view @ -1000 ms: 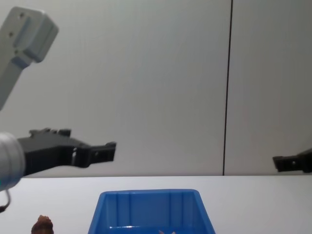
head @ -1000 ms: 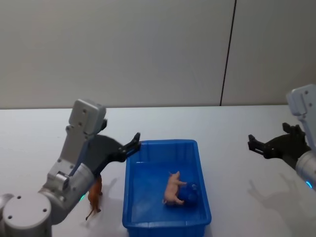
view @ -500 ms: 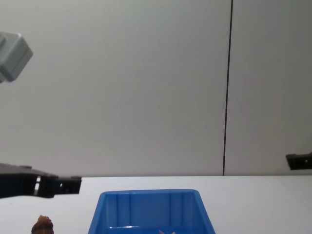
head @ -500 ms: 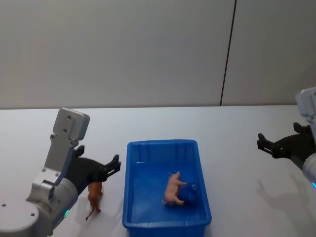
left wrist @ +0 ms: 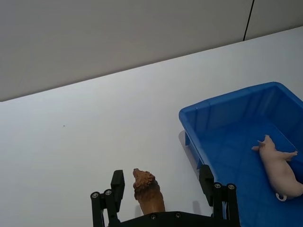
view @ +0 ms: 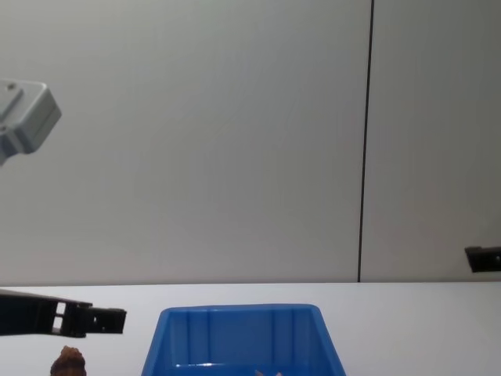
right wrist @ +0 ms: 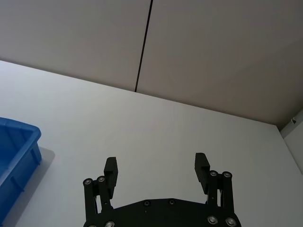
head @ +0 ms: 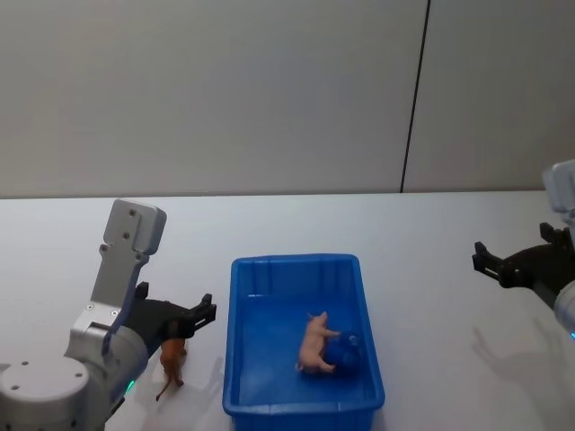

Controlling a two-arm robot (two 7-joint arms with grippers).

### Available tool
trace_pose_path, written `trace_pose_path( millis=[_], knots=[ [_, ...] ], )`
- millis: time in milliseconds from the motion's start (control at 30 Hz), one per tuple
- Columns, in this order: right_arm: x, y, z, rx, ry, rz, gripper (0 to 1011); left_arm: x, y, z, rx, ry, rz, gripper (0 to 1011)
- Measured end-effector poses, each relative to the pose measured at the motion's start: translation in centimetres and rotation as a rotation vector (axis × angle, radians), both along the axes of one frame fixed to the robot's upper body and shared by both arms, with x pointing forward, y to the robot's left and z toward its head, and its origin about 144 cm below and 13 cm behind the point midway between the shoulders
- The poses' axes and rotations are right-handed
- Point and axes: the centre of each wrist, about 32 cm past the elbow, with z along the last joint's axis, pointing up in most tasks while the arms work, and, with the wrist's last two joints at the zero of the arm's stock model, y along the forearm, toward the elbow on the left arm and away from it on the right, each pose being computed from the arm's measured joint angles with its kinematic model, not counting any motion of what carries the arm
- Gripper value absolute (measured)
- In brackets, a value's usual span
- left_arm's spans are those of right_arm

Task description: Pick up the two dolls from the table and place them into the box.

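Note:
The blue box [head: 231, 346] stands on the white table [head: 422, 233]. The pale pink doll [head: 314, 343] lies on its side inside the box. The reddish-brown doll [head: 171, 363] stands on the table just left of the box. My left gripper [head: 208, 308] hovers open above it. In the left wrist view the brown doll [left wrist: 147, 194] sits between the spread fingers of the left gripper [left wrist: 162, 179], without contact, and the pink doll [left wrist: 279, 165] lies in the box [left wrist: 227, 97]. My right gripper [head: 479, 256] hangs open and empty at the far right.
A dark blue lump [head: 349, 352] rests against the pink doll inside the box. In the chest view the left gripper [view: 109, 319] is above the brown doll's head [view: 68, 362], beside the box [view: 235, 313]. A grey wall stands behind the table.
My left gripper has dropped from the box's left rim and pulled back until it hangs over the brown doll. The right gripper drew slightly to the right. Both dolls stayed put.

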Motion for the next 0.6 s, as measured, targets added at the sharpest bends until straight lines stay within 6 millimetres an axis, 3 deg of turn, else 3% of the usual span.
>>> trace_pose_path(
  millis=[600],
  knots=[
    [-0.05, -0.05, 0.01, -0.002, -0.003, -0.007, 1001, 0.97, -0.72, -0.72, -0.002, 0.107, 0.059, 1001]
  ],
)
